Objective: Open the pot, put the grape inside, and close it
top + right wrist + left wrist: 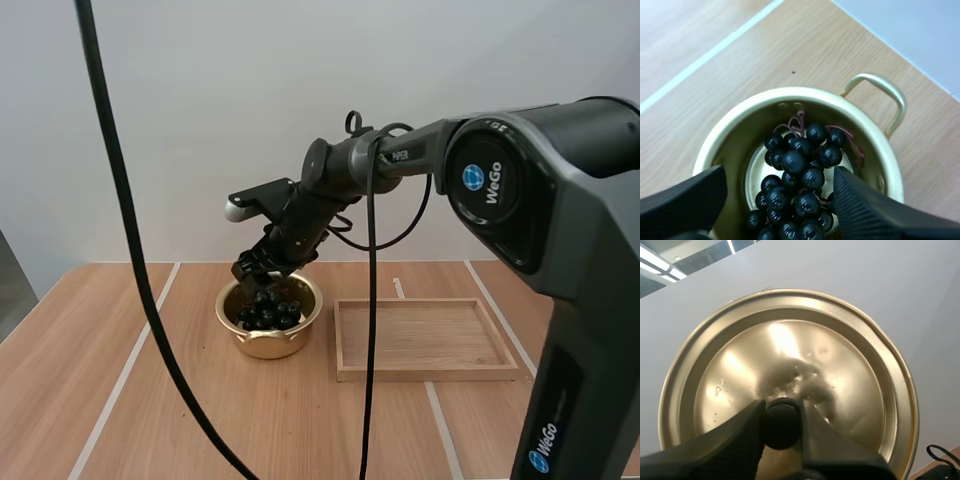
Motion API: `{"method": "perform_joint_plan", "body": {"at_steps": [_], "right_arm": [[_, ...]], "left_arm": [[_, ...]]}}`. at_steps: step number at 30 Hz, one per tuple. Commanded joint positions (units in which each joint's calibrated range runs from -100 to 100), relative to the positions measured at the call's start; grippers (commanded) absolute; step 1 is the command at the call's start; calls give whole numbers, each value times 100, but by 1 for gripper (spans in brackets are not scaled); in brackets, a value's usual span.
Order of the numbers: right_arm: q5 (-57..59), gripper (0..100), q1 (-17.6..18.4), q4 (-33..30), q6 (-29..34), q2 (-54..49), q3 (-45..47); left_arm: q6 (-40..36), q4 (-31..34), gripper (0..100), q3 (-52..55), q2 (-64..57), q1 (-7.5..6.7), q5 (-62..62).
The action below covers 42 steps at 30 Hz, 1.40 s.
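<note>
My right fingers (pixel 685 200) stood wide apart, holding nothing, poised just over the open pot (pixel 268 343). The grapes (pixel 800 165) lay inside it, a dark bunch heaped on the pot's bottom with the reddish stem showing on top. I judged the spread was there to let the bunch go cleanly, and that hanging right above the rim left my arm only a short lift to get clear.

My left fingers (pixel 725 445) were pinched tight on the black knob (pixel 782 422) of the lid (pixel 840 340), with the golden disc held up off the desk (pixel 80 380) and its top face turned toward my wrist. Holding it aloft rather than setting it down meant it was ready to go back on once the right arm cleared the opening.

The wooden tray (pixel 430 374) sat just beside the pot with nothing in it. Opening and loading looked done; the closing remained.
</note>
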Motion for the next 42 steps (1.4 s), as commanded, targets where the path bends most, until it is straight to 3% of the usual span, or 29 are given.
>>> {"method": "perform_joint_plan", "body": {"at_steps": [1,6,14,22,24,27,30,31,42], "right_arm": [[189,100,3,-88,-64,-388,48],[-83,100,-4,-564,293,-1098,48],[-92,100,-140,-2444,1504,-2168,48],[325,100,-775,-2569,1726,-2997,61],[375,84,-975,-2569,1765,-3139,62],[517,52,-1281,-2559,1858,-3343,62],[657,8,-1501,-2559,1881,-3512,62],[701,0,-1562,-2570,1881,-3555,62],[1241,0,-1801,-2444,1916,-3888,89]], "left_arm": [[-74,13,0,-56,27,-7,-106],[-103,-6,0,-56,49,-7,161],[-103,-6,0,-56,239,-7,776],[-160,-28,0,-56,668,-7,972],[-233,-28,0,-56,780,-7,1027],[-242,-159,0,-56,919,-7,1065],[-242,-418,0,213,981,-7,1022],[-242,-484,0,394,981,-7,925],[-242,-595,0,2758,981,-7,-923]]}}
